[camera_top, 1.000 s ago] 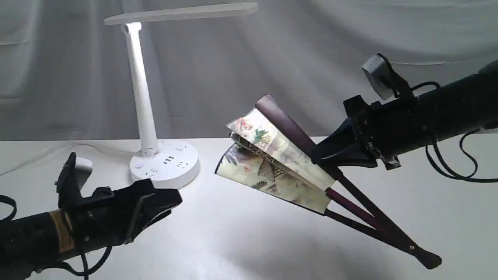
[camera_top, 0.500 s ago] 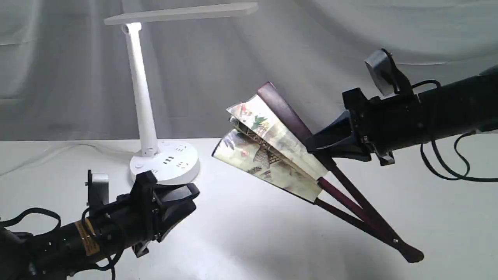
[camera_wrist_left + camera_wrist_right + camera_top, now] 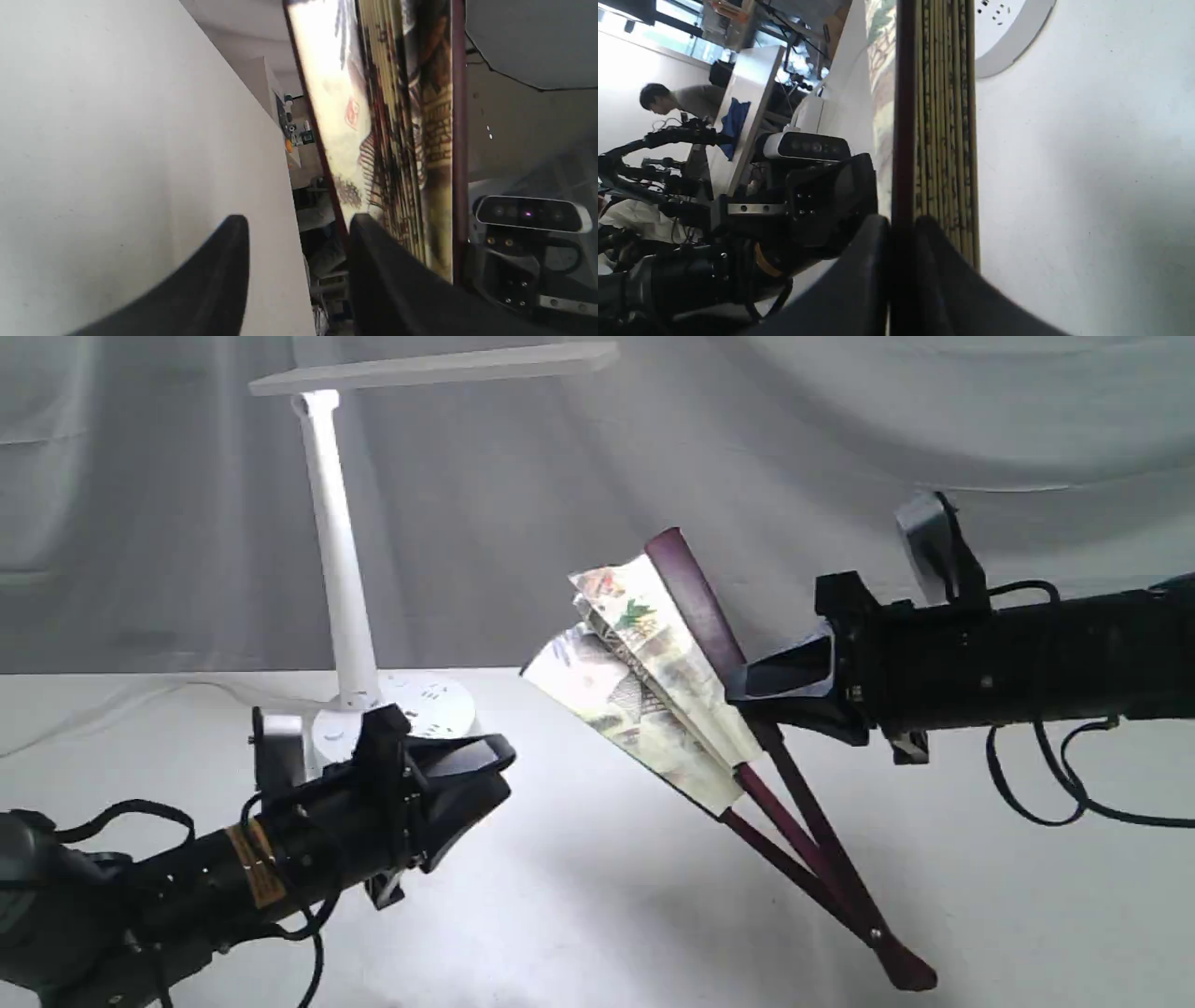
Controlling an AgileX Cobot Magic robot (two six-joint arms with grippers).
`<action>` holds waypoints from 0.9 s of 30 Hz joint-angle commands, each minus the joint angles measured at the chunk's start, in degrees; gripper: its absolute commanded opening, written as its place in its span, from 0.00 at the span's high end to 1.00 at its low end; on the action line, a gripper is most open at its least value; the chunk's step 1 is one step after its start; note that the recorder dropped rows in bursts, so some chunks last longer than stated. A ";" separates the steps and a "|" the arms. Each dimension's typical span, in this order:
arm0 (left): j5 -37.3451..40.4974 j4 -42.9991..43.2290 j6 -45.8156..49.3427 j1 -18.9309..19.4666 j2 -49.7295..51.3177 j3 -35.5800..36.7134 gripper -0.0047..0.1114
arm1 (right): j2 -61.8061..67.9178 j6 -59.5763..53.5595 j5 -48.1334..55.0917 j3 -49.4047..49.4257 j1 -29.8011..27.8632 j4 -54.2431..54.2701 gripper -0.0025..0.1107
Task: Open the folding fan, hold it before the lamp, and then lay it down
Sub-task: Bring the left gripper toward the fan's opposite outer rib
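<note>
The folding fan (image 3: 644,681) is partly spread, its painted cream pleats pointing up-left and its pivot end low near the table at the right. My right gripper (image 3: 747,695) is shut on its upper maroon guard, and the right wrist view shows that guard pinched between the gripper's (image 3: 902,224) fingertips beside the fan's (image 3: 945,116) stacked pleats. My left gripper (image 3: 485,770) is open at the left, pointing toward the fan's lower edge with a gap between. In the left wrist view the fan (image 3: 373,116) stands just beyond the open gripper (image 3: 299,228). The white lamp (image 3: 336,551) stands back left.
The lamp's round socketed base (image 3: 425,700) sits just behind my left arm, and its flat head (image 3: 429,369) juts out high above. Grey cloth hangs behind the white table (image 3: 579,896). Black cables loop under my right arm (image 3: 1027,663).
My left arm rose and advanced right toward the fan, gripper open. My right gripper swung the fan steeper, the top leaning right and the pivot end moving left and lower.
</note>
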 commanded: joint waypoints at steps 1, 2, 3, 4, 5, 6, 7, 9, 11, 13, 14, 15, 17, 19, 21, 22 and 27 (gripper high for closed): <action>-0.92 -0.91 -0.44 -2.19 -0.04 -0.95 0.65 | -0.50 -3.16 0.17 2.03 0.69 5.67 0.98; -0.92 -0.91 -0.44 -2.47 -0.04 -1.18 0.65 | -0.50 -3.35 0.06 2.49 0.95 6.79 0.98; -0.92 -0.93 -0.44 -2.95 -0.04 -1.30 0.65 | -0.50 -3.35 0.06 2.80 1.07 7.35 0.98; -0.92 -0.93 -0.44 -3.52 -0.04 -1.54 0.65 | -0.50 -3.35 -0.06 3.21 1.31 7.50 0.98; -0.92 -1.07 -0.44 -3.89 -0.04 -1.88 0.65 | -0.50 -3.35 -0.06 3.37 1.60 7.50 0.98; -0.92 -1.82 -0.44 -4.40 -0.04 -1.93 0.65 | -0.50 -3.51 -0.06 3.65 1.70 7.50 0.98; -0.92 -2.64 -0.44 -5.00 -0.04 -1.93 0.65 | -0.50 -3.62 0.19 3.81 1.88 7.50 0.98; -0.92 -4.02 -0.44 -5.68 -0.04 -1.93 0.65 | -0.50 -3.80 0.19 4.47 2.27 7.35 0.98; -0.92 -5.75 -0.44 -6.39 -0.04 -1.93 0.65 | -0.50 -3.80 0.19 5.30 2.35 7.27 0.98; -0.92 -6.76 -0.01 -6.68 -0.04 -2.21 0.65 | -0.50 -3.80 0.19 6.16 2.35 7.27 0.98; -0.92 -7.15 0.10 -6.68 -0.04 -2.39 0.65 | -0.50 -3.80 0.19 6.46 2.35 7.27 0.98; -0.92 -7.56 0.12 -6.68 -0.04 -2.54 0.65 | -0.50 -3.80 0.19 6.59 2.35 7.27 0.98; -0.92 -8.38 0.12 -6.68 -0.04 -2.54 0.65 | -0.50 -3.92 0.30 6.78 2.35 7.41 0.98; -0.92 -8.43 -0.09 -6.68 -0.04 -2.54 0.65 | -0.50 -4.16 0.85 6.78 2.35 8.12 0.98; -0.92 -7.80 -0.07 -6.68 -0.04 -2.54 0.65 | -0.50 -5.57 1.91 6.78 2.35 10.04 0.98; -0.40 -7.57 -0.07 -6.68 -0.04 -2.54 0.65 | -0.50 -5.81 2.06 6.78 2.35 10.47 0.98; -0.90 -9.23 -0.07 -6.68 -0.04 -2.54 0.65 | -0.50 -6.49 2.93 6.78 2.94 10.94 0.98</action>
